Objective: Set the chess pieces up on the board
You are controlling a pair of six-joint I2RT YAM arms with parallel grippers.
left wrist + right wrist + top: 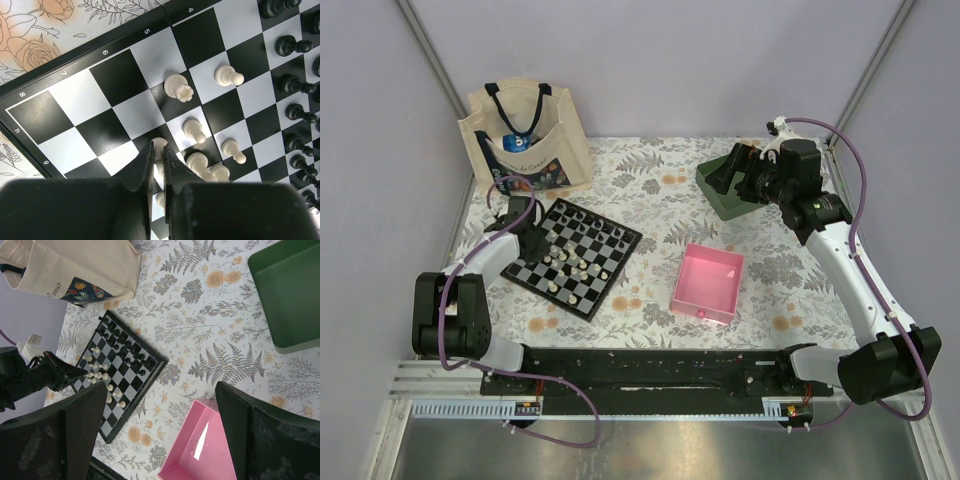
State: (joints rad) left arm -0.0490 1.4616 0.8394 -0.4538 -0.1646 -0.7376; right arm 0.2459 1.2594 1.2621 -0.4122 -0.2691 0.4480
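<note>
At the table's back left, a tote bag (525,140) holds something blue, too small to identify; a pink tray (710,280) and a green tray (285,290) sit right of the board (120,75). Only the left wrist view shows the left gripper (158,150) pinching a white piece (159,143), half hidden, among the chess pieces (227,76) on the board. The right gripper (160,389) hangs spread wide.

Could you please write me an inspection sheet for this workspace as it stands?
Surface: floral tablecloth, lying flat.
Job's things: board at the left, set at an angle; chess pieces on it, black ones ranked along one side, white ones scattered mid-board.
Clutter: tote bag, green tray, pink tray.
Grippers: left gripper shut on a white piece over the board; right gripper open, near the green tray.
Cables: purple cables along both arms, off the board.
Surroundings: pale purple walls.
</note>
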